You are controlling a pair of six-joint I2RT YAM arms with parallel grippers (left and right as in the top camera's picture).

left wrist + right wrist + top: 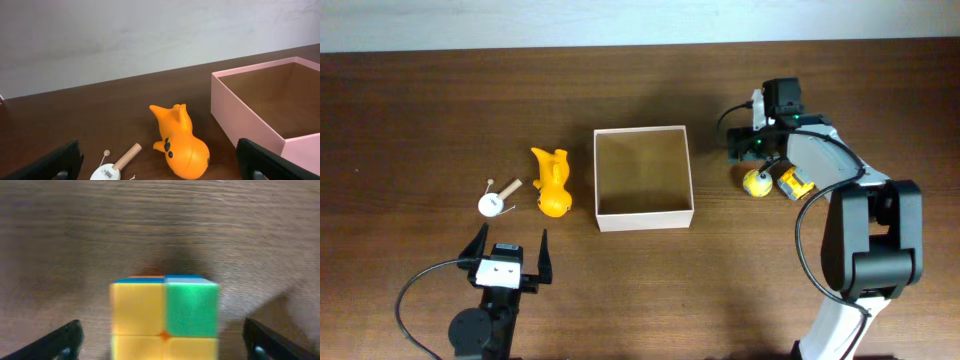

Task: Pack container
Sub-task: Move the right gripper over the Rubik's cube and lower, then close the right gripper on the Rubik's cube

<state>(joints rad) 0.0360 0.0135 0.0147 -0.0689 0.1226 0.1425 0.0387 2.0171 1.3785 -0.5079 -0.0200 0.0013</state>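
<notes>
The container (644, 218) sat open at the middle of the bench (420, 120); the left wrist view cut off its right side. My left end effector (512, 240) hung near the front edge, spread wide and holding nothing. Beyond it lay an orange toy (551, 184) and a small white piece (492, 203) on a wooden stick, clipped at the bottom of the left wrist frame. My right end effector (161, 340) was also wide open and gripped nothing. A coloured cube (165, 312) stood between its fingers, clear of both, with its lower part out of frame. Overhead, a round yellow item (756, 182) and a blocky yellow item (793, 183) lay right of the container, partly under the arm. I could not tell which was the cube.
</notes>
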